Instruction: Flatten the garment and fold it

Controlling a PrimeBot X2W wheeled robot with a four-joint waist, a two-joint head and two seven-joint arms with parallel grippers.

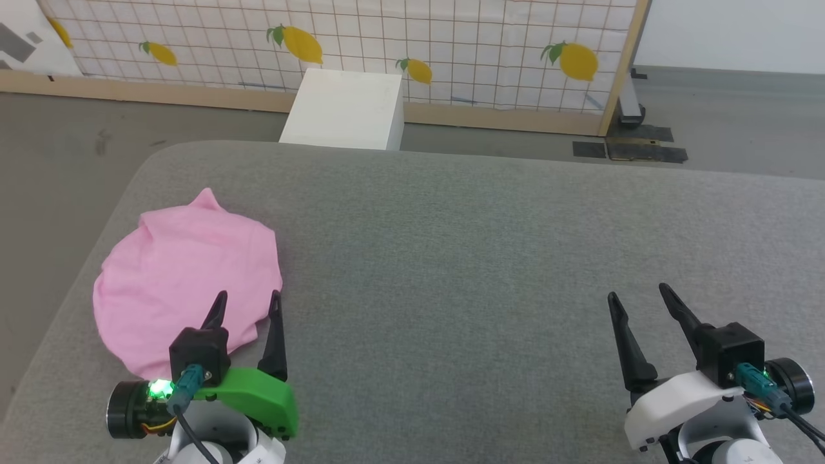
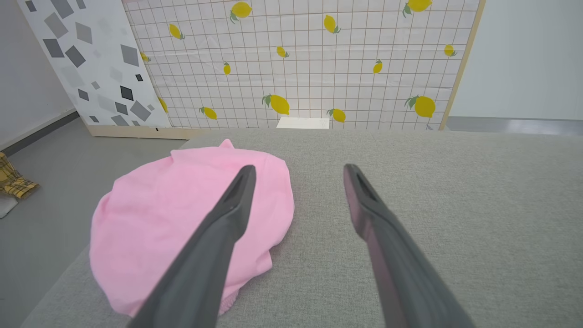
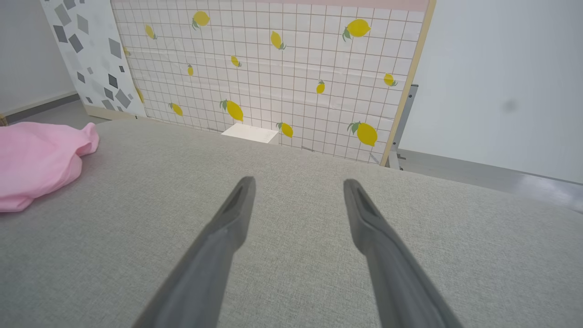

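The garment [image 1: 184,277] is a light pink cloth lying in a rounded, bunched heap on the left part of the grey padded surface [image 1: 464,258], close to its left edge. In the left wrist view the garment [image 2: 182,218] sits left of centre, under the left finger. My left gripper [image 1: 249,298] is open, hovering at the garment's near right edge with nothing between its fingers. My right gripper [image 1: 638,291] is open far to the right over bare grey fabric. From the right wrist the garment [image 3: 36,164] appears at the far left.
A white box [image 1: 345,109] stands on the floor beyond the surface's far edge. Behind it runs a lemon-print grid screen [image 1: 451,45]. Grey floor [image 1: 58,142] lies left of the surface. A yellow plaid cloth [image 2: 11,182] lies on the floor at left.
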